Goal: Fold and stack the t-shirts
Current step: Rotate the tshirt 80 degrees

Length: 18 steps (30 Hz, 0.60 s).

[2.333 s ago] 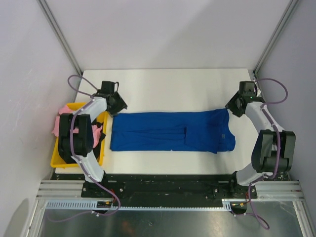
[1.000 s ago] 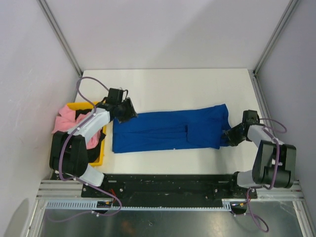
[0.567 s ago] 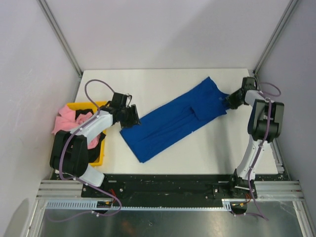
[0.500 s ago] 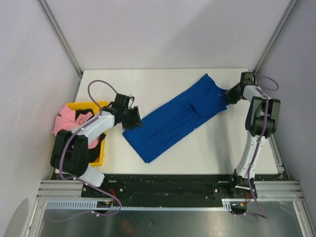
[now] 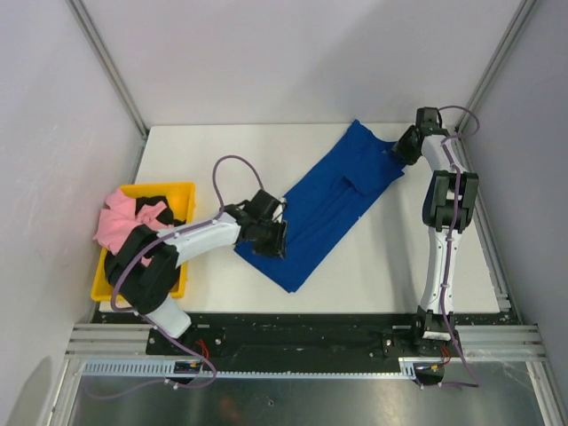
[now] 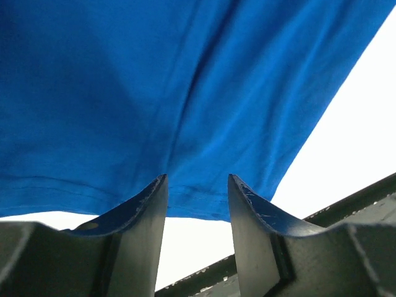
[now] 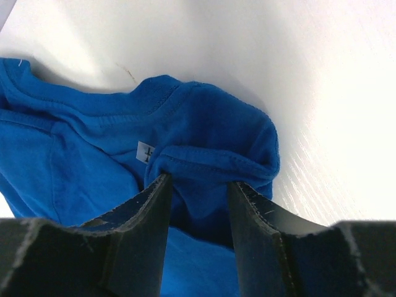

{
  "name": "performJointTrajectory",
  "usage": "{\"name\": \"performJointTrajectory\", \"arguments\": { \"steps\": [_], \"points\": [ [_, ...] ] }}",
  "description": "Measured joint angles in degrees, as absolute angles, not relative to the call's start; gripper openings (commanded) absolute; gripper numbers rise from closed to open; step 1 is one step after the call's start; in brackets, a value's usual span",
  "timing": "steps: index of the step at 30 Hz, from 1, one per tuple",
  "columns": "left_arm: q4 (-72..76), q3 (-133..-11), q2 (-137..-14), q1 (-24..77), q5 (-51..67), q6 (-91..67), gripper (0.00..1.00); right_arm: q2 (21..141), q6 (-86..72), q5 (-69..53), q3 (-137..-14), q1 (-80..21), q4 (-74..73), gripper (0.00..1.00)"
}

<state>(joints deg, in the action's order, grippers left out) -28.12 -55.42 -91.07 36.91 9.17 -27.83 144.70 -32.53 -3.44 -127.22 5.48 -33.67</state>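
Diagonally stretched, the blue t-shirt (image 5: 333, 200) has the open left tool (image 6: 197, 183) over its hem, the open right tool (image 7: 198, 183) at its collar.

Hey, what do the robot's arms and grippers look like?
The left arm and right arm have white link shells with black joints, each trailing a looping purple cable. The left gripper and right gripper have dark, tapered fingers with scuffed edges.

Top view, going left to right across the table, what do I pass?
yellow bin → left tool → blue t-shirt → right tool
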Motion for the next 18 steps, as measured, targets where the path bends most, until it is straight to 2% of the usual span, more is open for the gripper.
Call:
{"name": "performJointTrajectory", "arguments": {
  "steps": [9, 18],
  "points": [
    [-28.82, -55.94, -96.49, 45.28, 8.56, -27.4, 0.42, 144.53, -30.63, -3.01, -127.63, 5.26, -34.44, 0.56],
    [-29.58, -58.37, -98.76, 49.82, 6.85, -27.42, 0.41, 141.6, -29.98, -1.3, -126.39, 5.15, -37.43, 0.56]
  ]
}}
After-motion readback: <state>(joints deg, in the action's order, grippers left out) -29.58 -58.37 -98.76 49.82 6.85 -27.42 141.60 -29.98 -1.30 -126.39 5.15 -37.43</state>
